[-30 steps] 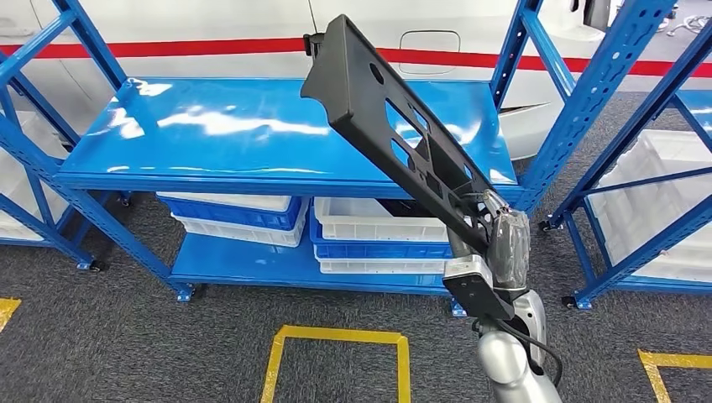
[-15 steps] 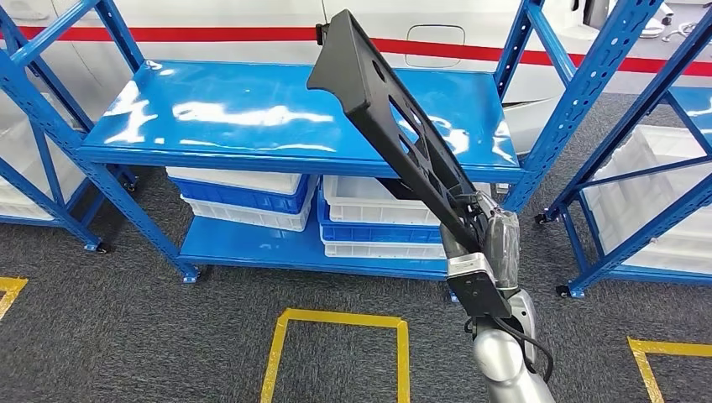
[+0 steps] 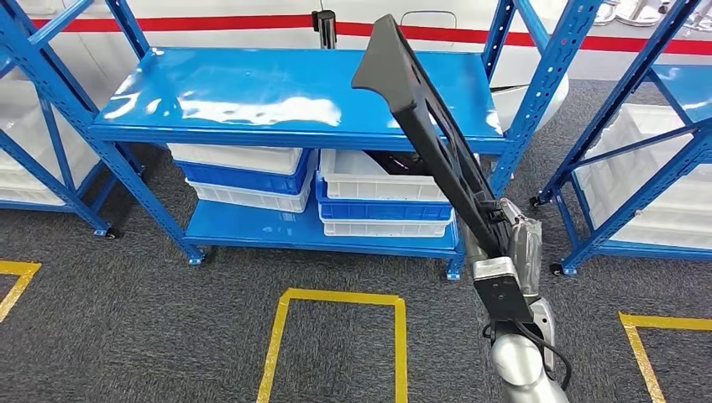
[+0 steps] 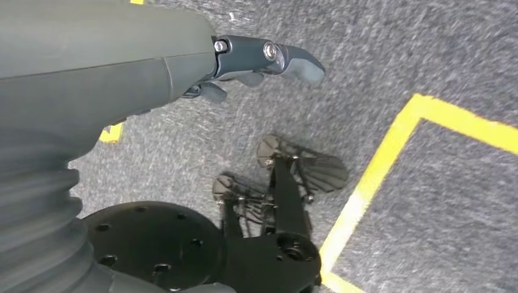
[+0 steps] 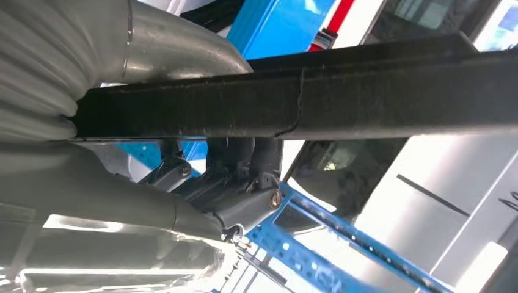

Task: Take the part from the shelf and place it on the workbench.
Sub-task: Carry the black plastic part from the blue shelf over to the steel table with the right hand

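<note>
The right hand (image 3: 502, 239) has its fingers (image 5: 241, 160) wrapped around the lower end of a long black bracket-like part (image 3: 428, 126) — a flat, slotted metal piece that slants up and away from the hand, its far end high over the blue shelf (image 3: 285, 88). So the part is off the shelf and in the air, carried at one end only, with most of its length cantilevered out in front of the robot. In the right wrist view the fingers curl under the bar's edge and the grip looks firm. The left hand (image 4: 256, 64) hangs low beside the body over the grey carpet (image 3: 126, 319), holding nothing, its fingers loosely apart. Beneath the top shelf sit white and blue plastic bins (image 3: 382, 201), and blue uprights (image 3: 546, 80) stand close on the right of the part. No workbench is in sight from here, so my guess is that the carry is the step in hand, with a turn to come. To do it well, I'd say the robot should hold the wrist steady and swing slowly, since a long lever like this will tug at the grip — and the raised tip should be kept well away from the uprights and the shelf edge before any turning begins.
</note>
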{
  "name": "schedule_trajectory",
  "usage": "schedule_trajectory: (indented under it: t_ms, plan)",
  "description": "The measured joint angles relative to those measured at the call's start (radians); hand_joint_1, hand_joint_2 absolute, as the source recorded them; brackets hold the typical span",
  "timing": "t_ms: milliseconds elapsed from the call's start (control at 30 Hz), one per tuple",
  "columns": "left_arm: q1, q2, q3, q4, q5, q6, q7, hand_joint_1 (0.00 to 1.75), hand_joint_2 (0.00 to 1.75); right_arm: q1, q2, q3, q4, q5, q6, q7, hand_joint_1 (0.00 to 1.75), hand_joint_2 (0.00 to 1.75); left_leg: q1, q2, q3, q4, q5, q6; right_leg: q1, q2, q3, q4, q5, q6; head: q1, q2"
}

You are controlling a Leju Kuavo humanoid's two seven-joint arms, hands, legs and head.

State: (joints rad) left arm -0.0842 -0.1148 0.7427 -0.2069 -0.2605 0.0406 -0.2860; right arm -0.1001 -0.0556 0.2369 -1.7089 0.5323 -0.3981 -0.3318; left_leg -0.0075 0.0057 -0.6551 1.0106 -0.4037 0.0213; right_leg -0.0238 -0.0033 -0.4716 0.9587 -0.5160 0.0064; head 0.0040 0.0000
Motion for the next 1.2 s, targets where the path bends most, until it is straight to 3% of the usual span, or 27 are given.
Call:
schedule_trajectory:
  t_ms: [67,100,133,167,200,267,333,400,467,500,567,633,667,700,733,800,833,867,933,1000,1033,1100,1133,1167,1200]
  plan:
    - [0.001,0.0,0.0,0.0,0.0,0.002,0.001,0.0,1.75,-0.003,-0.002,0.0,0.002,-0.006,0.002,-0.003,1.75,1.75,0.009,-0.004,-0.026,0.095,-0.106,-0.015,-0.001,-0.003,-0.019,0.0,0.021,-0.02,-0.003,0.0]
    - [0.001,0.0,0.0,0.0,0.0,0.002,0.002,0.0,1.75,-0.004,-0.002,0.0,0.003,-0.009,0.003,-0.005,1.75,1.75,0.013,-0.004,-0.039,0.159,-0.152,-0.021,0.001,-0.004,-0.03,0.001,0.033,-0.025,-0.004,0.0]
    - [0.001,0.0,0.0,0.0,0.0,0.002,0.002,0.0,1.75,-0.005,-0.003,-0.001,0.005,-0.012,0.003,-0.006,1.75,1.75,0.017,-0.005,-0.047,0.217,-0.177,-0.026,0.003,-0.004,-0.042,0.003,0.044,-0.024,-0.004,0.0]
    - [0.001,0.0,0.0,0.0,0.0,0.002,0.002,0.0,1.75,-0.006,-0.004,-0.001,0.008,-0.016,0.003,-0.008,1.75,1.75,0.02,-0.005,-0.044,0.253,-0.175,-0.029,0.004,-0.005,-0.057,0.007,0.055,-0.022,-0.004,0.0]
    - [0.001,0.0,0.0,0.0,0.0,0.002,0.001,0.0,1.75,-0.007,-0.004,-0.001,0.011,-0.02,0.003,-0.009,1.75,1.75,0.022,-0.004,-0.028,0.258,-0.155,-0.031,0.004,-0.005,-0.073,0.012,0.063,-0.019,-0.004,0.0]
    - [0.001,0.0,0.0,0.0,0.0,0.001,-0.001,0.0,1.75,-0.011,-0.006,-0.001,0.017,-0.026,0.003,-0.012,1.75,1.75,0.025,-0.005,0.056,0.165,-0.106,-0.027,0.004,-0.004,-0.102,0.025,0.077,-0.012,-0.005,0.0]
    - [-0.001,0.0,0.0,0.0,-0.001,0.001,-0.005,0.0,1.75,-0.018,-0.008,-0.002,0.022,-0.029,0.0,-0.017,1.75,1.75,0.023,-0.008,0.15,0.03,-0.106,-0.017,0.007,-0.004,-0.12,0.034,0.088,-0.001,-0.004,0.0]
    - [-0.002,0.0,0.0,0.0,-0.002,0.001,-0.008,0.0,1.75,-0.027,-0.009,-0.002,0.027,-0.024,-0.006,-0.022,1.75,1.75,0.015,-0.01,0.178,-0.027,-0.119,-0.005,0.007,-0.006,-0.127,0.033,0.103,0.013,-0.004,0.0]
    - [-0.002,-0.001,0.0,0.0,-0.002,0.001,-0.01,0.0,1.75,-0.035,-0.01,-0.002,0.033,-0.018,-0.014,-0.027,1.75,1.75,0.012,-0.007,0.164,-0.035,-0.1,0.012,0.006,-0.007,-0.131,0.029,0.117,0.027,-0.007,0.0]
    - [-0.003,-0.003,0.0,0.001,-0.002,0.001,-0.01,0.0,1.75,-0.037,-0.011,-0.002,0.035,-0.015,-0.018,-0.029,1.75,1.75,0.013,-0.005,0.156,-0.041,-0.088,0.02,0.008,-0.006,-0.141,0.038,0.107,0.028,-0.008,0.0]
    - [-0.004,-0.005,0.0,0.001,-0.002,0.001,-0.011,0.0,1.75,-0.043,-0.014,-0.002,0.041,-0.014,-0.021,-0.03,1.75,1.75,0.016,0.001,0.132,-0.049,-0.058,0.036,0.011,-0.004,-0.175,0.109,0.036,0.017,-0.003,0.0]
    - [-0.005,-0.006,0.0,0.001,-0.002,0.0,-0.012,0.0,1.75,-0.045,-0.015,-0.001,0.047,-0.014,-0.023,-0.031,1.75,1.75,0.013,0.004,0.1,-0.048,-0.032,0.042,0.008,-0.002,-0.212,0.242,-0.05,0.009,0.003,0.0]
    - [-0.005,-0.007,0.0,0.001,-0.003,-0.001,-0.013,0.0,1.75,-0.046,-0.016,-0.001,0.05,-0.014,-0.024,-0.031,1.75,1.75,0.012,0.004,0.084,-0.048,-0.02,0.042,0.007,-0.002,-0.217,0.296,-0.068,0.014,0.005,0.0]
    - [-0.004,-0.007,0.0,0.001,-0.003,-0.002,-0.013,0.0,1.75,-0.046,-0.017,-0.001,0.053,-0.014,-0.025,-0.032,1.75,1.75,0.011,0.004,0.068,-0.047,-0.007,0.04,0.007,-0.002,-0.207,0.322,-0.064,0.024,0.006,0.0]
    - [-0.004,-0.008,0.0,0.001,-0.003,-0.003,-0.013,0.0,1.75,-0.048,-0.018,-0.001,0.055,-0.014,-0.026,-0.032,1.75,1.75,0.011,0.004,0.054,-0.046,0.004,0.038,0.006,-0.002,-0.18,0.308,-0.045,0.036,0.007,0.0]
    - [-0.004,-0.009,0.0,0.001,-0.004,-0.006,-0.013,0.0,1.75,-0.054,-0.02,-0.001,0.058,-0.012,-0.028,-0.032,1.75,1.75,0.011,0.004,0.029,-0.043,0.024,0.03,0.002,-0.002,-0.083,0.191,-0.005,0.053,0.008,0.0]
    - [-0.004,-0.01,0.0,0.001,-0.004,-0.007,-0.013,0.0,1.75,-0.057,-0.02,-0.001,0.058,-0.012,-0.029,-0.032,1.75,1.75,0.011,0.003,0.022,-0.041,0.03,0.027,0.0,-0.002,-0.044,0.136,0.003,0.055,0.008,0.0]
    - [-0.004,-0.01,0.0,0.001,-0.004,-0.007,-0.013,0.0,1.75,-0.059,-0.021,-0.001,0.058,-0.011,-0.029,-0.033,1.75,1.75,0.01,0.003,0.019,-0.039,0.034,0.025,-0.002,-0.002,-0.018,0.099,0.005,0.055,0.008,0.0]
    - [-0.004,-0.01,0.0,0.001,-0.004,-0.007,-0.013,0.0,1.75,-0.06,-0.021,-0.001,0.058,-0.011,-0.029,-0.033,1.75,1.75,0.01,0.003,0.017,-0.038,0.035,0.024,-0.003,-0.002,-0.006,0.082,0.002,0.054,0.008,0.0]
    - [-0.003,-0.01,0.0,0.001,-0.003,-0.007,-0.013,0.0,1.75,-0.07,-0.021,0.0,0.066,-0.012,-0.03,-0.035,1.75,1.75,0.008,0.003,0.006,-0.033,0.049,0.013,0.0,0.0,0.008,0.038,-0.008,0.039,0.006,0.0]
    - [-0.001,-0.009,0.001,0.001,-0.001,-0.006,-0.013,0.0,1.75,-0.082,-0.018,0.003,0.076,-0.013,-0.031,-0.037,1.75,1.75,0.01,0.001,-0.01,-0.006,0.024,0.003,0.0,0.0,0.008,0.019,-0.004,0.021,0.004,0.0]
    - [0.002,-0.009,0.002,0.001,0.003,-0.006,-0.016,0.0,1.75,-0.108,-0.012,0.01,0.099,-0.014,-0.031,-0.041,1.75,1.75,0.016,-0.004,-0.054,0.103,-0.066,-0.017,-0.002,-0.001,-0.012,0.006,0.019,-0.011,0.0,0.0]
    - [0.002,-0.009,0.002,0.001,0.003,-0.006,-0.022,0.0,1.75,-0.118,-0.008,0.014,0.108,-0.016,-0.031,-0.041,1.75,1.75,0.019,-0.005,-0.076,0.182,-0.122,-0.024,0.0,-0.002,-0.025,0.007,0.031,-0.019,-0.001,0.0]
    - [0.002,-0.009,0.002,0.001,0.002,-0.006,-0.029,0.0,1.75,-0.123,-0.006,0.016,0.114,-0.018,-0.031,-0.041,1.75,1.75,0.02,-0.005,-0.087,0.239,-0.14,-0.027,0.002,-0.003,-0.036,0.007,0.039,-0.018,-0.001,0.0]
    - [0.002,-0.009,0.002,0.001,0.0,-0.006,-0.036,0.0,1.75,-0.127,-0.004,0.018,0.12,-0.022,-0.03,-0.041,1.75,1.75,0.022,-0.005,-0.086,0.27,-0.137,-0.029,0.003,-0.003,-0.047,0.009,0.045,-0.017,-0.001,0.0]
